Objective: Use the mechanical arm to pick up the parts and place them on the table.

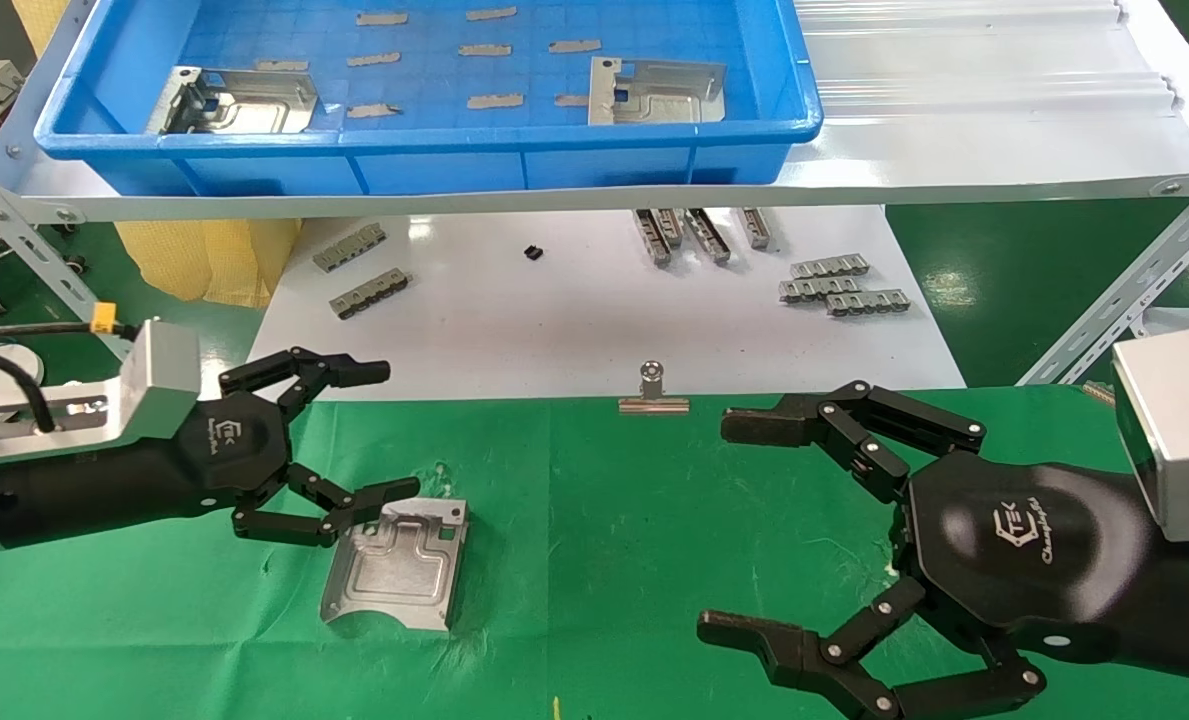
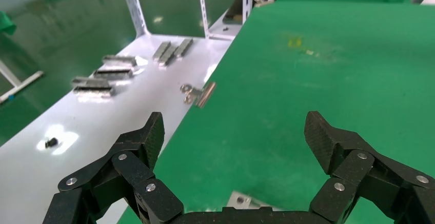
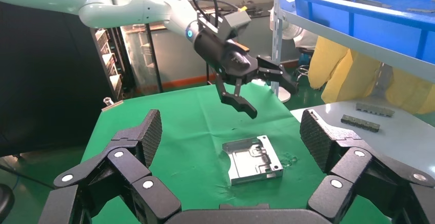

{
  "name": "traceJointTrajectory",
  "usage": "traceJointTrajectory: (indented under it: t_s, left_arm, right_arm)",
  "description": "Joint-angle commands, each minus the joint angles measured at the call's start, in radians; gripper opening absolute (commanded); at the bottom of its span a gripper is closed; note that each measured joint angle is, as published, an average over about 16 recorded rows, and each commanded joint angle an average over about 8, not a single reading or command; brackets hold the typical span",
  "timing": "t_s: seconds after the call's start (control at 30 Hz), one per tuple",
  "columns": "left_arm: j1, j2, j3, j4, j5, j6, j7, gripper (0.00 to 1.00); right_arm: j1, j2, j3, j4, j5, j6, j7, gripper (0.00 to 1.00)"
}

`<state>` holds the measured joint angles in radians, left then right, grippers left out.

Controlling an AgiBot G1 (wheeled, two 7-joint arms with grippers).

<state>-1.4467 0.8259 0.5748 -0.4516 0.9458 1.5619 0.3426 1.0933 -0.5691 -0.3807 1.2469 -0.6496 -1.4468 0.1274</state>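
Blue bin on the upper shelf holds two silver plates, one at its left, one toward the right, among scattered small grey bars. Below it, white board carries more slotted bars and a small black piece; a binder clip sits at the board's edge with the green worktop. Third plate lies flat on the worktop, grooved face up, roughly square, slightly skewed to the worktop edge. Left hand just above its upper-left corner, fingers apart, holding nothing. Right hand hangs well to the right, fingers spread wide, empty.
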Motion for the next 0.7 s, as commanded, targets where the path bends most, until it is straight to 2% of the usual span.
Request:
traceJointTrajectory:
  t_s: [0.03, 0.7]
  left_arm:
    - [0.019, -0.011, -0.015, -0.042, -0.011, -0.003, -0.027, 1.0]
    - [0.209, -0.121, -0.166, -0.469, -0.121, -0.037, -0.298, 1.0]
  right_arm:
    - [0.0, 0.0, 0.0, 0.0, 0.0, 0.0, 0.0, 1.0]
    - [0.0, 0.0, 0.0, 0.0, 0.0, 0.0, 0.0, 1.0]
